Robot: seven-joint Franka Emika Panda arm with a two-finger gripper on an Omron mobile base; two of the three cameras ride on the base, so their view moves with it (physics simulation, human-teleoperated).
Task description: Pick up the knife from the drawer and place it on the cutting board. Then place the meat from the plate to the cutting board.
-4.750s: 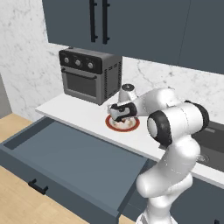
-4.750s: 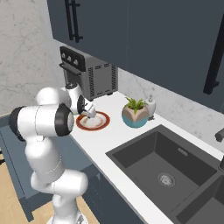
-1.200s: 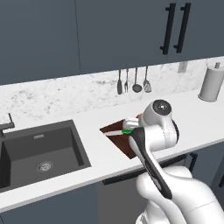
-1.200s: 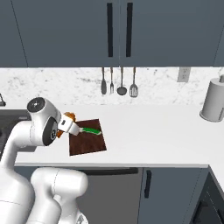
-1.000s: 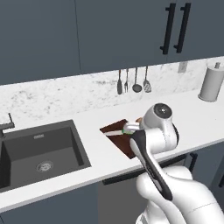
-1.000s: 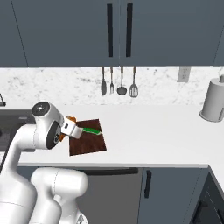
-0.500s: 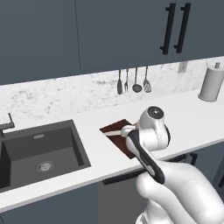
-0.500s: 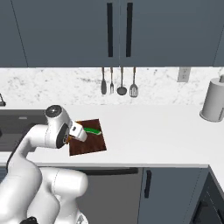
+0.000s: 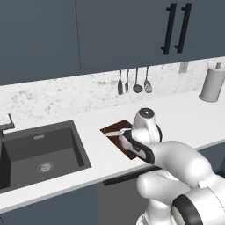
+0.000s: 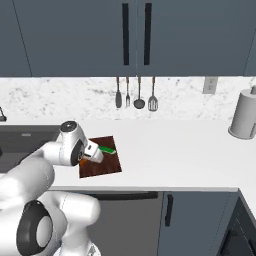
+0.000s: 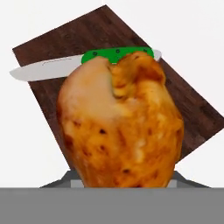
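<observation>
1. The meat [image 11: 120, 124] hangs in my pincer [image 10: 93, 152] just above the board [image 10: 107, 164], over its left part. My jaws stand partly closed on it. In the hand view the fingertips are hidden behind the chunk, so I judge the hold from how close it sits to the camera.
2. It looks glossy and lumpy, probably slick and a little soft, and light. A hold across its thick middle suits it best, and a hard squeeze may let it squirt out.
3. The knife [image 11: 87, 62] lies flat on the board's far side, green handle to the right in the hand view, blade to the left. I should set the meat on bare wood nearer than it.
4. The board [image 9: 115, 130] sits on the counter [image 10: 190, 150], right of the sink [image 9: 41, 151].
5. Utensils [image 10: 135, 95] hang on the far wall.
</observation>
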